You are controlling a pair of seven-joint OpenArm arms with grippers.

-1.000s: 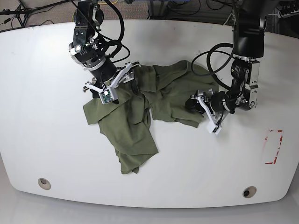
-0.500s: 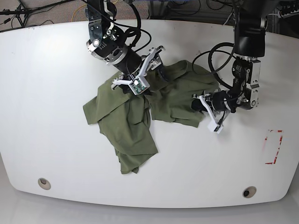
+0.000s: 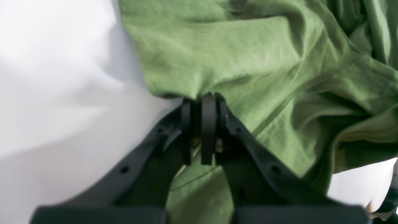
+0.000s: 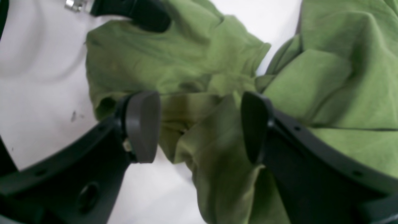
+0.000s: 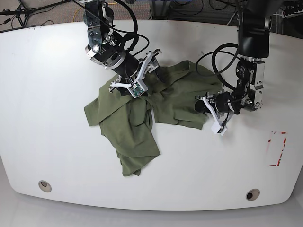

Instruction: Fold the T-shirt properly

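The olive-green T-shirt [image 5: 142, 118] lies crumpled on the middle of the white table [image 5: 47, 118], one flap trailing toward the front. My left gripper [image 5: 199, 106] sits low at the shirt's right edge. In the left wrist view the left gripper [image 3: 202, 101] is shut, pinching a fold of the T-shirt [image 3: 248, 62] near a seam. My right gripper [image 5: 150, 78] hovers over the shirt's upper middle. In the right wrist view the right gripper [image 4: 199, 124] is open, and bunched folds of the T-shirt [image 4: 186, 68] lie below and between its two pads.
A red rectangle mark [image 5: 276, 149] is on the table at the right. Two round holes [image 5: 45, 185] [image 5: 252, 194] sit near the front edge. Black cables [image 5: 215, 56] loop off the right-hand arm above the shirt.
My right arm swung from the shirt's left side up and right to its upper middle, then eased slightly left. The shirt's upper left part spread wider. The left gripper stays clamped in place.
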